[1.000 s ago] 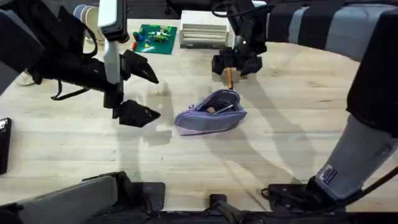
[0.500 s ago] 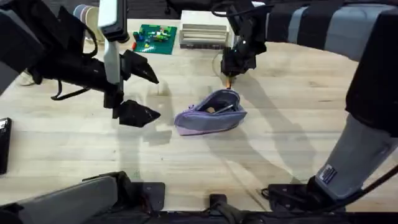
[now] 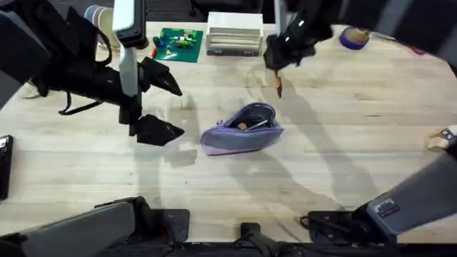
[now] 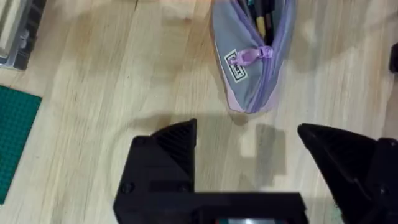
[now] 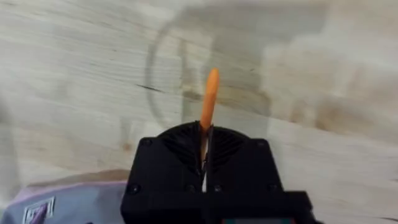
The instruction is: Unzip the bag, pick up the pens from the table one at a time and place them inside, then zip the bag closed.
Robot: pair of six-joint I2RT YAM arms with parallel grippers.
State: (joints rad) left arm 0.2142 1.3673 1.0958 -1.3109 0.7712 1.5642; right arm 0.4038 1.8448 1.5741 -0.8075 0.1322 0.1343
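Your left gripper (image 3: pixel 166 107) hangs with its fingers spread wide, just beside the bag (image 3: pixel 241 129), which lies unzipped mid-tabletop (image 3: pixel 343 143). Beyond the bag, your right gripper (image 3: pixel 278 70) is clamped on the orange pen (image 3: pixel 278 86), lifted off the wood, dark tip pointing down.

green board (image 3: pixel 178 43), white box (image 3: pixel 233 37), purple tape roll (image 3: pixel 353 37) along far edge.

- The worktop (image 3: pixel 335 135) is pale wood in long planks with visible grain.
- Soft shadows fall across it, and a faint ring mark (image 5: pixel 186 81) stains the wood.
- At its far edge sit a green baseplate (image 3: pixel 179 44) with small bricks and a pale ribbed box (image 3: pixel 233 36).
- A purple tape roll (image 3: pixel 353 38) lies far right.
- A dark flat device (image 3: pixel 4 164) rests at the left edge.
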